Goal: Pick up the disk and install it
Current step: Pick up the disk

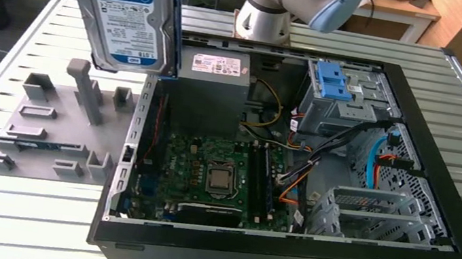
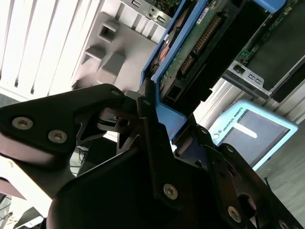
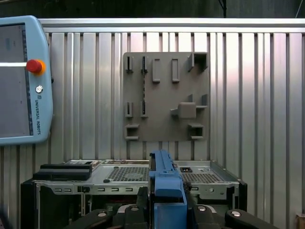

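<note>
I hold the disk [image 1: 133,18] by its blue edge in my tightly closed gripper [image 2: 167,121], upright in the exterior view's upper left, high enough to clear the rack [image 1: 48,123] and case [image 1: 285,258].

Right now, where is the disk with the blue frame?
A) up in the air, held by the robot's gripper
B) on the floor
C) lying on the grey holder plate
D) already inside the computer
A: the disk hangs above the grey holder plate, outside the open computer case, and in the second wrist view the gripper is clamped on its blue frame.
</note>
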Available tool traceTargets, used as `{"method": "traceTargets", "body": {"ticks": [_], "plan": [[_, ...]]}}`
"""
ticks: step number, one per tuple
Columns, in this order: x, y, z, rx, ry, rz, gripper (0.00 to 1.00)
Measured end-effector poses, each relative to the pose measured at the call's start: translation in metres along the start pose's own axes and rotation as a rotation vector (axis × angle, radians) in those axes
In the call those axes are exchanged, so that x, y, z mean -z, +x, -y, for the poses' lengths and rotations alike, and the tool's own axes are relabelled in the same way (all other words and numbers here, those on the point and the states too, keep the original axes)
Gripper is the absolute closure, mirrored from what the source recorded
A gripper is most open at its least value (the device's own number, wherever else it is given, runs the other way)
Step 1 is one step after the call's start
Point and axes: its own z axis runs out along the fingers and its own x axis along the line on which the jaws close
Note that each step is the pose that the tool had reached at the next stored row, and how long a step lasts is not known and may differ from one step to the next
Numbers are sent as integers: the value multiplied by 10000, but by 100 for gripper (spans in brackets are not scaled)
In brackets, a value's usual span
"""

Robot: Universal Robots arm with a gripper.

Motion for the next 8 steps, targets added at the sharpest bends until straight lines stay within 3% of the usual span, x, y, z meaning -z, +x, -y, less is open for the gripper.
{"method": "traceTargets", "body": {"ticks": [8], "plan": [[-9,5,170,0,0,0,64]]}}
